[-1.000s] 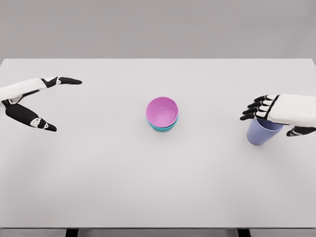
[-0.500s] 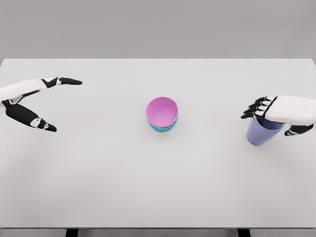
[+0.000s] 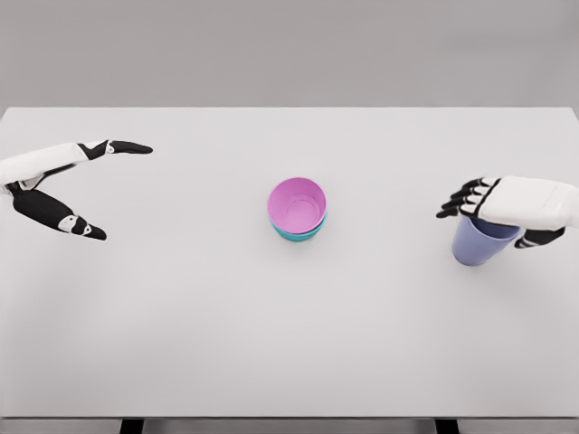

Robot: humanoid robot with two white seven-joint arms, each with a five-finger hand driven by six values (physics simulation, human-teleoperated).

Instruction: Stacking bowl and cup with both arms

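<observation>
Moved since a second ago: our right hand (image 3: 507, 210) has sunk lower over the blue cup (image 3: 479, 242), and its thumb has drawn in toward the cup's right wall; nothing else has shifted that we can see.
Right hand: it lies palm down across the cup's rim, fingers arched over the far left edge and the thumb at the right side. We judge the grip to be closing but not yet firm, so we count it as holding nothing.
Left hand: our left hand (image 3: 56, 185) hovers at the far left of the white table (image 3: 181, 344), spread wide with forefinger and thumb well apart, gripping nothing.
Blue cup: upright at the right of the table, well apart from the stack.
Stack: a pink bowl (image 3: 297, 205) sits nested in a teal bowl (image 3: 298, 233) at the table's middle.
Step in hand: we are taking hold of the cup.
Next move: we judge it calls for pinching the wall firmly, lifting clear, carrying left and lowering into the pink bowl.
</observation>
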